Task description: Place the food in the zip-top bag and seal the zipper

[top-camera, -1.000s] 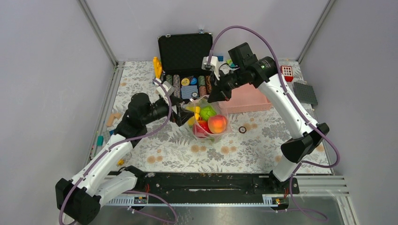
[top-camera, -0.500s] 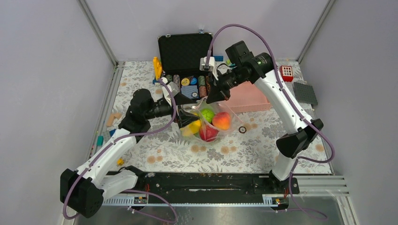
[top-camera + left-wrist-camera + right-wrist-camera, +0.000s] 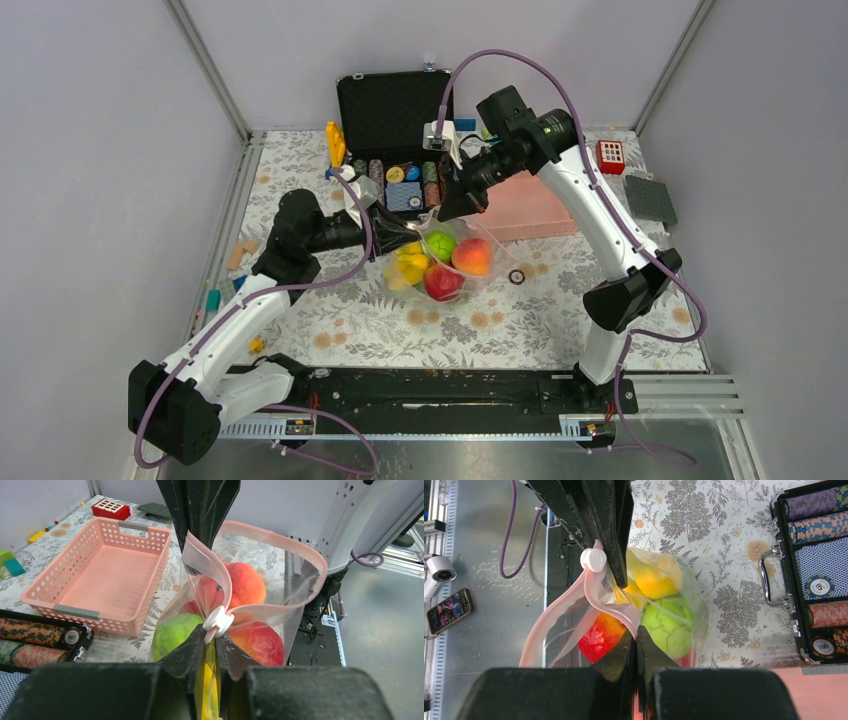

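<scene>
The zip-top bag (image 3: pixel 440 262) hangs between both grippers, just over the table. Through its clear wall I see the food: a green cabbage (image 3: pixel 172 632), an orange-red fruit (image 3: pixel 247 585), a red fruit (image 3: pixel 260 642) and a yellow banana (image 3: pixel 210 690). The pink zipper (image 3: pixel 280 540) loops open above them, with its white slider (image 3: pixel 218 621) at my left gripper's end. My left gripper (image 3: pixel 212 637) is shut on the bag's edge right under the slider. Close by, my right gripper (image 3: pixel 636 632) is shut on the pink zipper strip (image 3: pixel 549 625).
A pink mesh basket (image 3: pixel 525 210) stands just behind the bag to the right. An open black case (image 3: pixel 395 110) with striped poker chips (image 3: pixel 819 510) lies behind it. A small ring (image 3: pixel 516 276), a red block (image 3: pixel 611 155) and a grey plate (image 3: pixel 650 198) lie to the right.
My left gripper has closed on the bag's edge by the slider. The bag and its food have shifted a little left, and the right arm has moved slightly left with it.
</scene>
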### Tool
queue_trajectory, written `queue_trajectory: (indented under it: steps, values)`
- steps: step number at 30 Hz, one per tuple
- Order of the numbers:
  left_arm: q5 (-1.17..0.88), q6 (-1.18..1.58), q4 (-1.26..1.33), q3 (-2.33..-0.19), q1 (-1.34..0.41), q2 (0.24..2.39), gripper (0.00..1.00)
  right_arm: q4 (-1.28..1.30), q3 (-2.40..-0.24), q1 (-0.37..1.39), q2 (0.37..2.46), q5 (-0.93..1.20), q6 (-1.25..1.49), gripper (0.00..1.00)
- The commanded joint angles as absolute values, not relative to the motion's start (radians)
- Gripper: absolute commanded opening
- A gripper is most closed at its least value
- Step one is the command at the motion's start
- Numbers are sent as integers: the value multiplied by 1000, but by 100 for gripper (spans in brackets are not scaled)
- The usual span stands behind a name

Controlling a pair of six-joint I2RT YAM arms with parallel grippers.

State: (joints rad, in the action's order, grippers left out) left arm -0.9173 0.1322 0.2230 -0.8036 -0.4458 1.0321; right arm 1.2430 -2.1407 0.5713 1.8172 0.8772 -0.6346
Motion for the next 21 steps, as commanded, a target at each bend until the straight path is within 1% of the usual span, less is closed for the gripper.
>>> queue_trajectory:
  steps: [1, 2, 5, 11, 13, 16, 19, 20, 21]
  values:
    - [-973, 123, 305, -821, -442, 1012, 2, 1251, -2190, 568, 1815, 906, -635, 0]
    - [-974, 125, 318, -808, -442, 1005, 0, 1250, -2192, 567, 1816, 904, -634, 0]
    - [-978, 156, 380, -775, -441, 984, 0, 1251, -2206, 568, 1827, 887, -617, 0]
    - [-968, 160, 345, -754, -442, 919, 0, 1249, -2244, 561, 1835, 800, -574, 0]
    - [-963, 161, 344, -733, -442, 890, 0, 1229, -2249, 555, 1835, 750, -519, 0]
    - [-941, 202, 408, -685, -442, 847, 0, 1219, -2236, 552, 1831, 667, -512, 2]
    - [-903, 215, 402, -663, -442, 806, 0, 1216, -2195, 551, 1808, 644, -544, 3]
    - [-896, 212, 388, -661, -442, 796, 0, 1213, -2179, 551, 1798, 645, -557, 7]
    - [-890, 209, 374, -660, -443, 788, 0, 1206, -2157, 552, 1781, 652, -567, 17]
